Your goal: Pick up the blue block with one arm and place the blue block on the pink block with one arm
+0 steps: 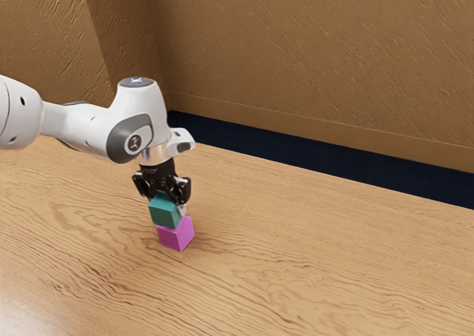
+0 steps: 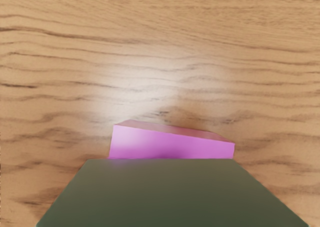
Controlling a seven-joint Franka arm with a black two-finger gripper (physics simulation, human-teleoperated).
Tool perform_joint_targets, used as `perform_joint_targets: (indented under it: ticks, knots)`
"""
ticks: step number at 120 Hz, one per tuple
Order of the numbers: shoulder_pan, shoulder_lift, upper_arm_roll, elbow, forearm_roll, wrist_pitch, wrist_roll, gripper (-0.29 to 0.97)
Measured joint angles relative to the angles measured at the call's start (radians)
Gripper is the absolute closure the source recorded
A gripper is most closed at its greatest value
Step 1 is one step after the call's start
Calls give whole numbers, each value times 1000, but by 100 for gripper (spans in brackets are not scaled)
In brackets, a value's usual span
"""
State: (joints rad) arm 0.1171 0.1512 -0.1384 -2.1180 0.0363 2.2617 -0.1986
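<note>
The pincer grips the teal block from two sides. The teal block sits atop the pink block on the counter.

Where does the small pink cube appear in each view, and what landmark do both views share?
Exterior view: small pink cube on the wood-grain table, left of centre, directly under the small blue-green cube.
Wrist view: pink cube just beyond the blue-green cube.
Shared landmark: the blue-green cube.

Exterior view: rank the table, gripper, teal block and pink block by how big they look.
1. table
2. gripper
3. teal block and pink block: they look alike, so no ranking between them.
</note>
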Motion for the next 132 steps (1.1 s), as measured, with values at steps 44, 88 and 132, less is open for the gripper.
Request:
perform_joint_targets:
  ticks: [44,88,132]
  knots:
    - [20,-23,1,-30,-7,10,57,35]
    - [18,-17,1,-27,-10,32,84,35]
    - [21,6,2,-15,-6,52,96,35]
